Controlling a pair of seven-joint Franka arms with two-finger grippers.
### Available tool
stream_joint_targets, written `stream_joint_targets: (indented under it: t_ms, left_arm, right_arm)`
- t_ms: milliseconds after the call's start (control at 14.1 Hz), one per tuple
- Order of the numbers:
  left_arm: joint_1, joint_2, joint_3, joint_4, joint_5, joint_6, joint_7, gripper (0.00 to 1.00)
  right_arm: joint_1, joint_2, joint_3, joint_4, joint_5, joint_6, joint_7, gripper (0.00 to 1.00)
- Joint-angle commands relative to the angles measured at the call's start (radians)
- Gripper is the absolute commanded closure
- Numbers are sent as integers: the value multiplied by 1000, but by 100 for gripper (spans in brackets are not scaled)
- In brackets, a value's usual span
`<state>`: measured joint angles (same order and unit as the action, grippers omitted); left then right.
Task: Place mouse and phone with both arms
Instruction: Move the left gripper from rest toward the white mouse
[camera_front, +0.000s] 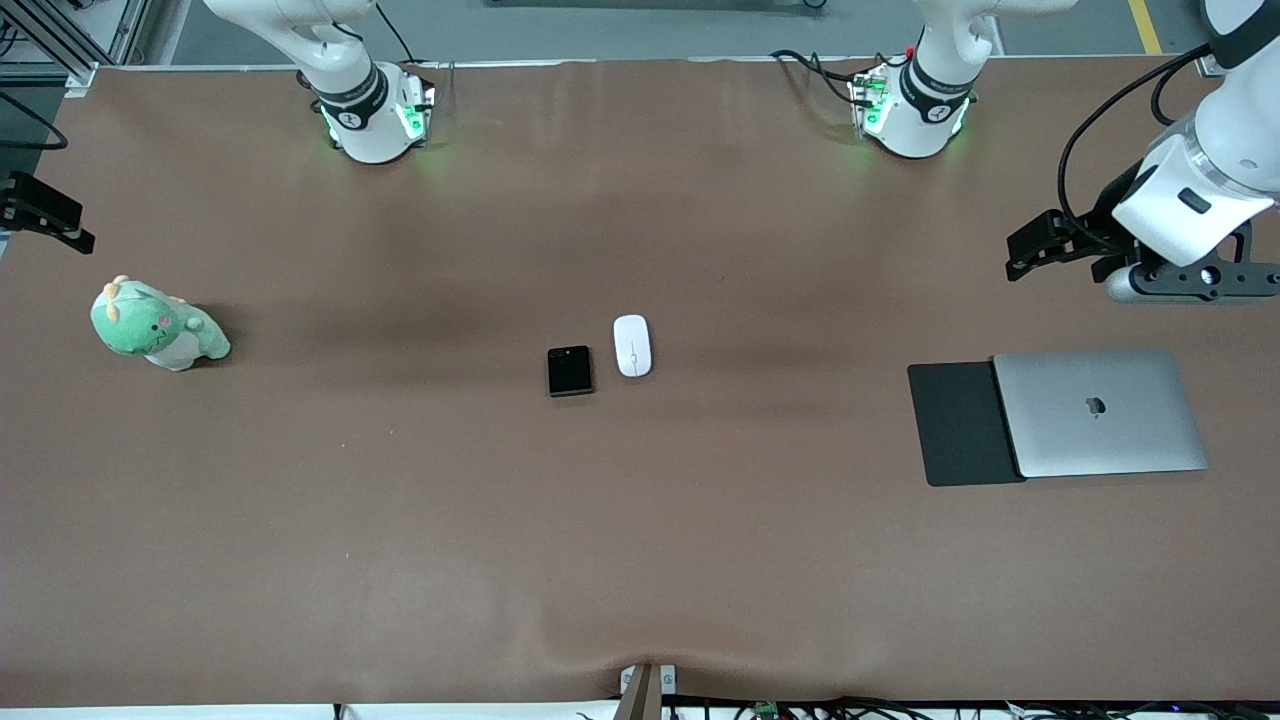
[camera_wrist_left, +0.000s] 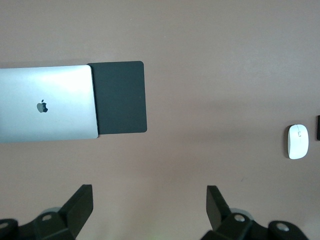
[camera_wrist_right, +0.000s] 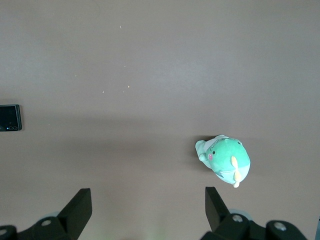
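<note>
I have the mouse (camera_front: 632, 345) and the phone (camera_front: 570, 371) lying side by side near the middle of the table (camera_front: 400, 520), just apart, the phone a little nearer the front edge and on the right arm's side. Neither is touched yet.

My left gripper (camera_wrist_left: 150, 202) hangs with fingers spread wide and empty at the left arm's end of the table, near the closed laptop (camera_front: 1100, 412) and the black pad (camera_front: 955, 425) tucked under it. My right gripper (camera_wrist_right: 148, 202) is equally wide and empty; its hand barely shows at the edge in the front view, so I judge it sits near the plush dinosaur (camera_front: 158, 325) at the right arm's end.

I'd bring the left arm over the mouse and the right over the phone, staggering the descents so the wrists don't crowd, and close across each item's short width.
</note>
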<state>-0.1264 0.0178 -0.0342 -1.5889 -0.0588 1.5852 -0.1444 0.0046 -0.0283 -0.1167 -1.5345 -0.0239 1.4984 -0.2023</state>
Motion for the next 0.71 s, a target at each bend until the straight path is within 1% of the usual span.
stream_joint_targets:
  t_ms: [0,142,283,425,638]
  left_arm:
    - [2,-1,-6,-11,17,19,-9,0]
    - [4,1,-6,-11,16,19,-9,0]
    - [-1,5,-6,-13,17,24,-9,0]
    - [-10,4,-9,-49,16,73,-12,0]
    - [-15,13,-44,-91,16,139,-72,0]
  right_arm:
    - [-3,5,15,-6,11,15,14,0]
    - [-14,16,9,-3,62,68,14,0]
    - [-15,14,9,-3,64,59,14,0]
    - [-17,14,-6,-3,64,57,9,0]
    - [-12,14,-12,-3,61,59,12,0]
